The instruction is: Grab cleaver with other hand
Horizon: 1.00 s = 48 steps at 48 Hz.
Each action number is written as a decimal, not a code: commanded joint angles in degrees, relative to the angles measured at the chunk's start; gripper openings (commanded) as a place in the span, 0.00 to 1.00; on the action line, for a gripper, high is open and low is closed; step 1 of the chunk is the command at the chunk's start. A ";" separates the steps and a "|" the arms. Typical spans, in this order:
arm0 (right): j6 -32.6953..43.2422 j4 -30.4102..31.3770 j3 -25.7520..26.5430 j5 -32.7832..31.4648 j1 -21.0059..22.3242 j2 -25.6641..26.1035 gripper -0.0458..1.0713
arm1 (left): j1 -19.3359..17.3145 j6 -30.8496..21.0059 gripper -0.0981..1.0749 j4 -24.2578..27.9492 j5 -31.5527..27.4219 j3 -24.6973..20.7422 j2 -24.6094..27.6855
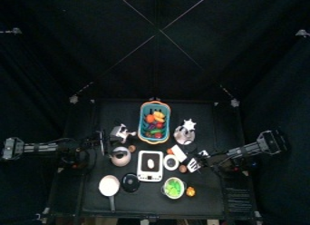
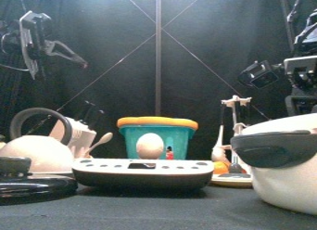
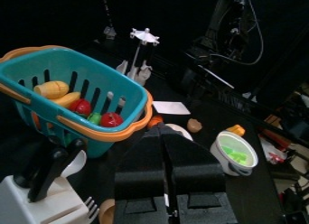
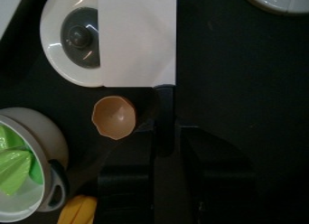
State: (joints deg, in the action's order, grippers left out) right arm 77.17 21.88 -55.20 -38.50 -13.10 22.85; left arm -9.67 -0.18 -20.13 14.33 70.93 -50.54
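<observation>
Right wrist view: the right gripper (image 4: 161,128) is clamped on the cleaver's (image 4: 136,40) dark handle, its pale blade hanging above a white pot lid (image 4: 75,40) and a brown toy eggshell half. The left gripper (image 3: 169,164), jaws together, is near the basket (image 3: 75,88), holding nothing.

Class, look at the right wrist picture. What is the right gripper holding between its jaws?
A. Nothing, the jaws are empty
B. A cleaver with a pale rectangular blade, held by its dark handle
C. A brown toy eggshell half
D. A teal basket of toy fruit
B: in the right wrist view the right gripper is closed on the dark handle of the cleaver, whose pale blade extends away from the jaws; the brown toy eggshell half lies apart beside it.
</observation>
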 commanded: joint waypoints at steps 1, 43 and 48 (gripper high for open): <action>0.00 2.02 1.76 -0.18 0.09 0.79 0.42 | 0.09 0.00 0.19 -0.09 -0.18 -0.79 0.26; -1.76 34.54 13.18 -1.41 1.14 -2.46 0.42 | 4.92 0.00 0.80 -8.17 -1.14 -7.82 7.91; -4.31 35.60 14.85 -1.32 3.08 -4.92 0.42 | 4.92 -0.35 0.81 -9.58 -1.05 -10.37 10.90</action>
State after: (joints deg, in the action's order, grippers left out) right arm 74.27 56.43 -42.98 -39.99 -11.69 18.98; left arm -4.92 -0.35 -28.65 13.01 64.07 -41.75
